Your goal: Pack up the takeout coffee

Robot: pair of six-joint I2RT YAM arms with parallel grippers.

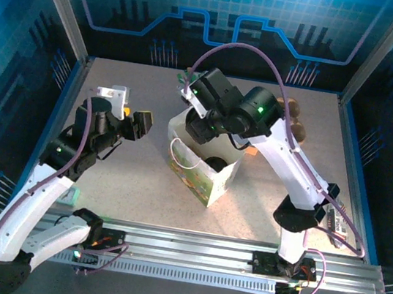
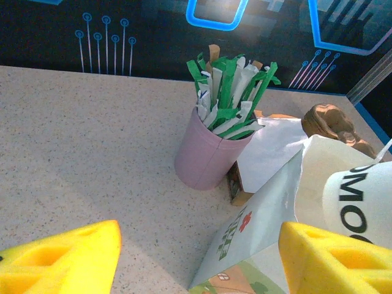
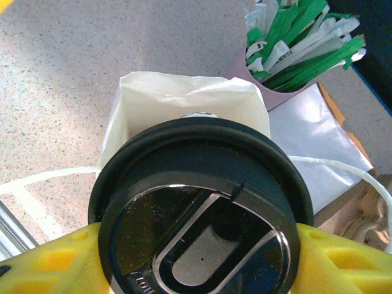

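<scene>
My right gripper (image 3: 196,263) is clenched on the coffee (image 3: 195,184) at its black lid (image 3: 184,144), with a yellow pad (image 3: 55,263) on either side. The cup hangs over the open mouth of the bag (image 3: 184,98). The lid hides how deep the cup's base already sits, so I can't tell.

To do this well, I'd go straight down with the cup upright and in the free back half of the opening, beside the black-lidded cup already in the bag, clear of the rim and the thin handles on both sides. I'd let go only once the base is seated on the bag's floor. A sideways nudge could push the light bag into the pink cup (image 2: 205,156) just beside it.

The right arm reaches forward over the bag, wrist bent steeply down. My left gripper (image 2: 196,263) is spread wide, hovering above the table (image 2: 79,135) left of the bag and facing it.
</scene>
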